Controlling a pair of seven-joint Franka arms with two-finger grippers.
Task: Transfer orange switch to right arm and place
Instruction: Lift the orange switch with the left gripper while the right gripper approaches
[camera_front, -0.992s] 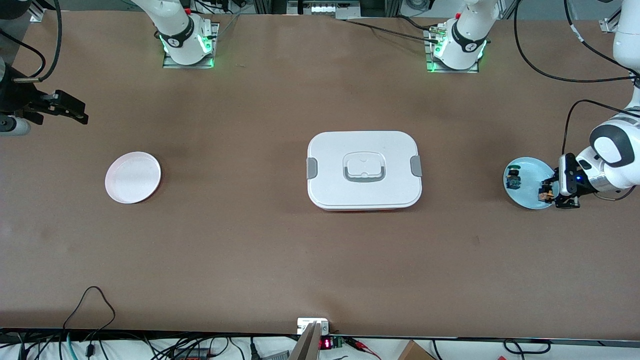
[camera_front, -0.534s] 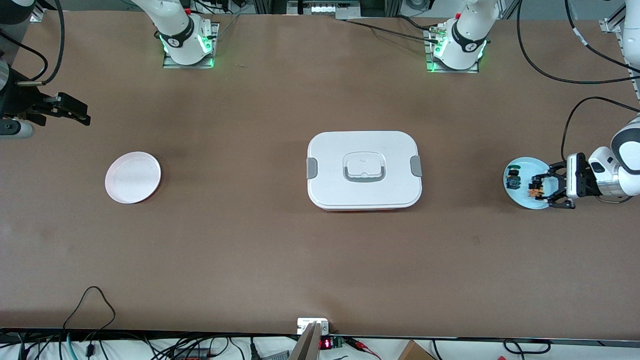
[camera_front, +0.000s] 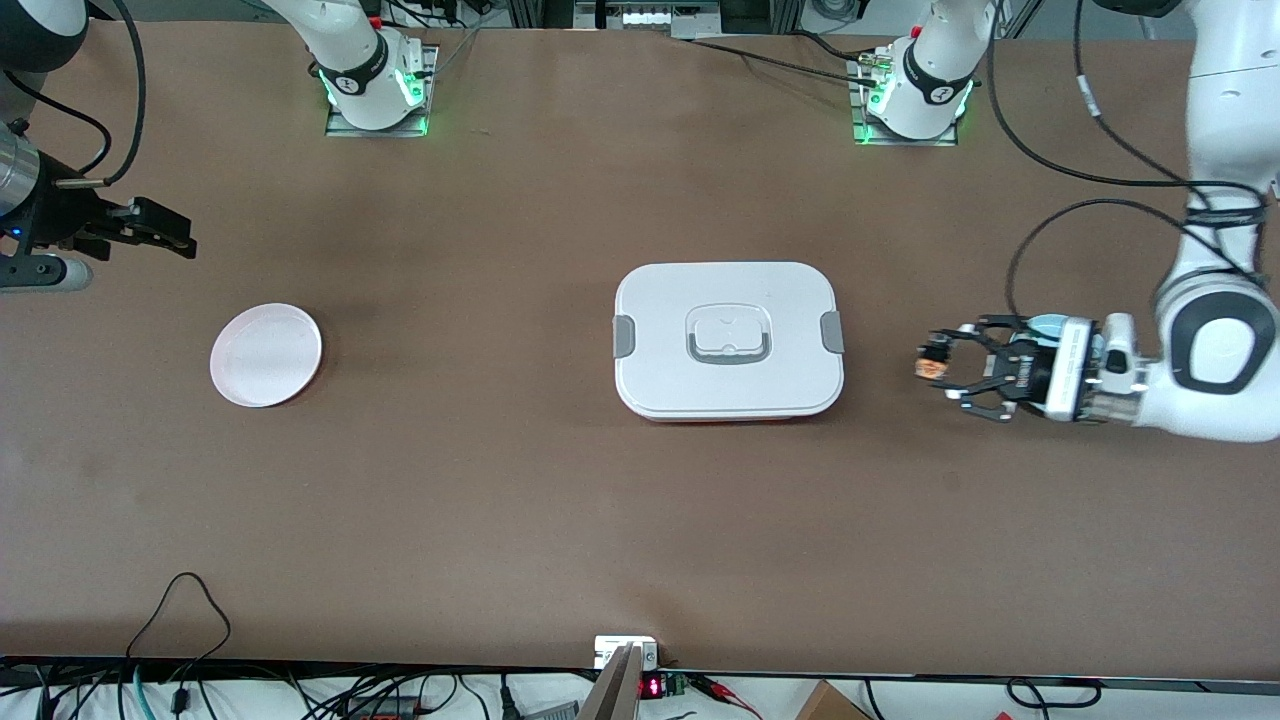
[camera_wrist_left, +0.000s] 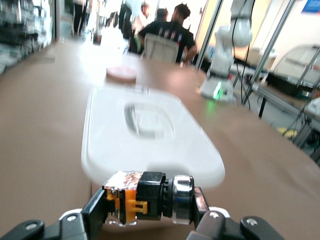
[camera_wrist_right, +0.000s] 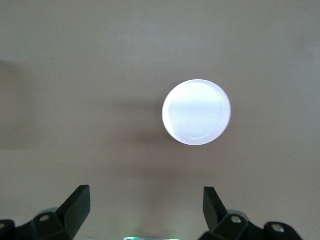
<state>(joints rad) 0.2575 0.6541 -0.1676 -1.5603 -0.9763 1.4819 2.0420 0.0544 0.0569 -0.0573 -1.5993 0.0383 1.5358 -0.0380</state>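
Observation:
My left gripper (camera_front: 938, 368) is shut on the orange switch (camera_front: 931, 363) and holds it in the air over bare table, between the white box and the blue plate. In the left wrist view the switch (camera_wrist_left: 150, 196) lies sideways between the fingers, orange block at one pad, metal ring at the other. My right gripper (camera_front: 172, 232) hangs open and empty at the right arm's end of the table. In the right wrist view its fingers (camera_wrist_right: 77, 204) stand wide apart over bare table beside the pink plate (camera_wrist_right: 196, 112).
A white lidded box (camera_front: 728, 338) sits mid-table, also in the left wrist view (camera_wrist_left: 150, 135). The pink plate (camera_front: 266, 354) lies toward the right arm's end. A sliver of the blue plate (camera_front: 1045, 322) shows under the left hand; the blue switch is hidden.
My left gripper has lifted the orange switch off the blue plate and carried it toward the white box. My right gripper has shifted slightly toward the table's middle.

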